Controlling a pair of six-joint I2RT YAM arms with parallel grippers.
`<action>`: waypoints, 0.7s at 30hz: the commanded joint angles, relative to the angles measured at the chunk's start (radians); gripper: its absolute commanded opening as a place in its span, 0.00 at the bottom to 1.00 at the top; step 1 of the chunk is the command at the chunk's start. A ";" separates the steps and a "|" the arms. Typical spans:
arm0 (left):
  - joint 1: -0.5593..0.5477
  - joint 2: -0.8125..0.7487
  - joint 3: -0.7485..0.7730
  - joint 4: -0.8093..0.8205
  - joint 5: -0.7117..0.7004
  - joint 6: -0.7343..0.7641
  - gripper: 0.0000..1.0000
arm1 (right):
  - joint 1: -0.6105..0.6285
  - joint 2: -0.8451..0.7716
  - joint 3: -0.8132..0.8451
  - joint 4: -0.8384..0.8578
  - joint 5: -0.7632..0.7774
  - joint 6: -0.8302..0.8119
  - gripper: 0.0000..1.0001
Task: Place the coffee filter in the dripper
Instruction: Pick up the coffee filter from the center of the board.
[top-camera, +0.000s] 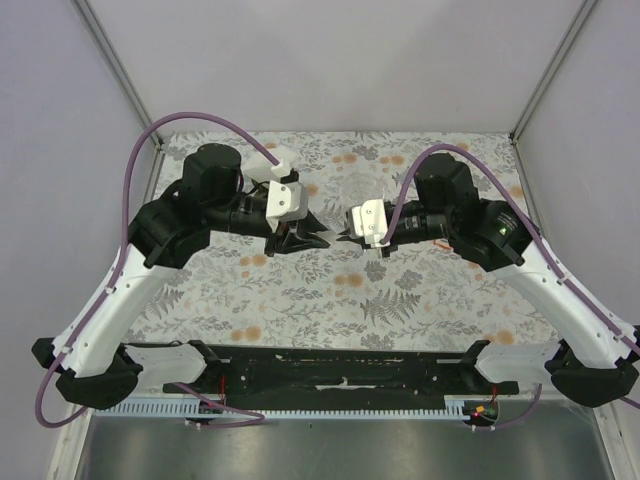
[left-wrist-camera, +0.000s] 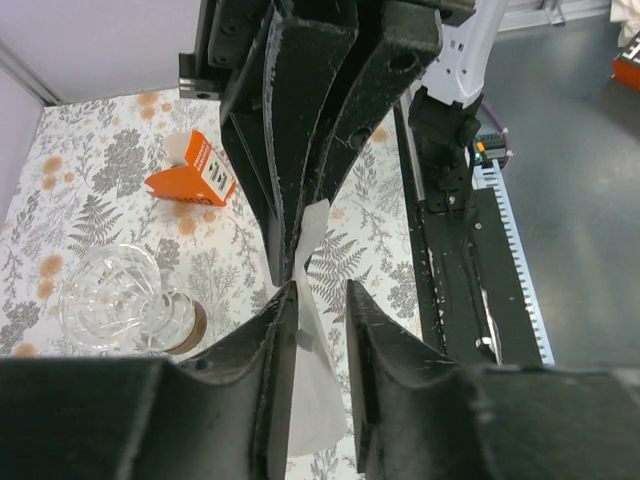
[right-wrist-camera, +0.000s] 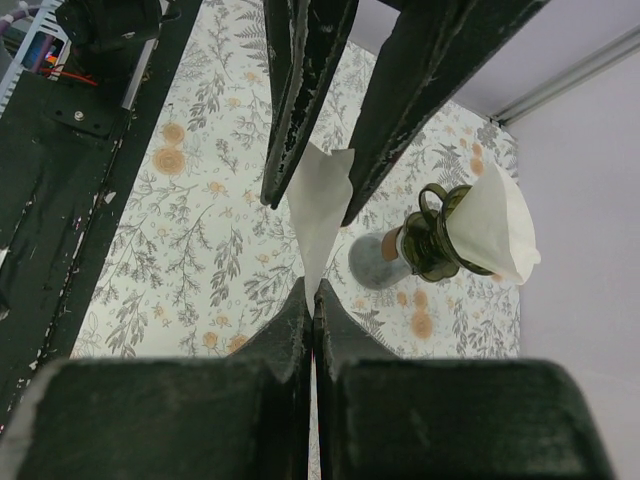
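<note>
A white coffee filter (right-wrist-camera: 320, 200) hangs in the air between both grippers, which meet tip to tip over the middle of the table. My right gripper (right-wrist-camera: 314, 292) is shut on the filter's narrow end. My left gripper (left-wrist-camera: 322, 295) straddles the wide end (left-wrist-camera: 315, 390). The paper lies against one finger, and a gap shows at the other. An empty clear glass dripper (left-wrist-camera: 110, 300) stands on a brown base just beyond the grippers, faint from above (top-camera: 360, 190). A green dripper (right-wrist-camera: 435, 235) holding another white filter (right-wrist-camera: 495, 225) shows clearly only in the right wrist view.
An orange box (left-wrist-camera: 190, 170) lies on the floral cloth (top-camera: 300, 300) past the glass dripper. The black base rail (top-camera: 340, 365) runs along the near edge. Grey walls with metal corner posts (top-camera: 115, 70) enclose the table on three sides.
</note>
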 joint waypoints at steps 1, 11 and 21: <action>-0.006 -0.029 0.004 -0.039 -0.034 0.058 0.29 | 0.005 -0.031 0.012 0.010 0.034 -0.019 0.00; -0.006 -0.039 0.034 -0.164 -0.072 0.156 0.03 | 0.004 -0.042 0.006 0.008 0.089 -0.030 0.00; -0.006 -0.043 0.091 -0.229 -0.087 0.187 0.02 | 0.004 -0.042 -0.008 0.002 0.143 -0.048 0.00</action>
